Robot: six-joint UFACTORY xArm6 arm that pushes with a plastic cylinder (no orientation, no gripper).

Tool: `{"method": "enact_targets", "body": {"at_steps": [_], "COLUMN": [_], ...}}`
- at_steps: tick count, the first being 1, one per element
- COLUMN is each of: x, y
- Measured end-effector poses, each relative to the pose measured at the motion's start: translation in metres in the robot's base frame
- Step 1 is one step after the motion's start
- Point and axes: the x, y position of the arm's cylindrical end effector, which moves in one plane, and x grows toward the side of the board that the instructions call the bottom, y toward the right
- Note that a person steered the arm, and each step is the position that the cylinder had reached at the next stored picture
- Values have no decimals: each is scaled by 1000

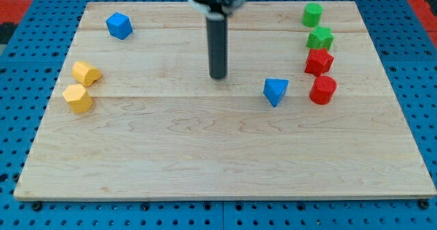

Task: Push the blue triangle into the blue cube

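Observation:
The blue triangle [275,91] lies right of the board's middle. The blue cube [119,26] sits near the view's top left corner of the board. My tip [218,76] rests on the board left of the blue triangle and a little higher in the view, apart from it by about a block's width. The tip is far to the right of the blue cube and touches no block.
Two yellow blocks [86,74] [78,98] sit at the left edge. At the right stand a green cylinder [313,14], a green star [319,38], a red star [318,61] and a red cylinder [323,90] close to the triangle. The wooden board [218,162] lies on blue pegboard.

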Motion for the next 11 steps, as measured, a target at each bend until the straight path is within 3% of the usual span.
{"method": "enact_targets", "body": {"at_steps": [1,2,4,5,6,7,9,10,11], "x": [68,36,-55,-7,10,-39,-115,-116,-148], "y": [49,105,5,40,86,80,-47,-95,-160]}}
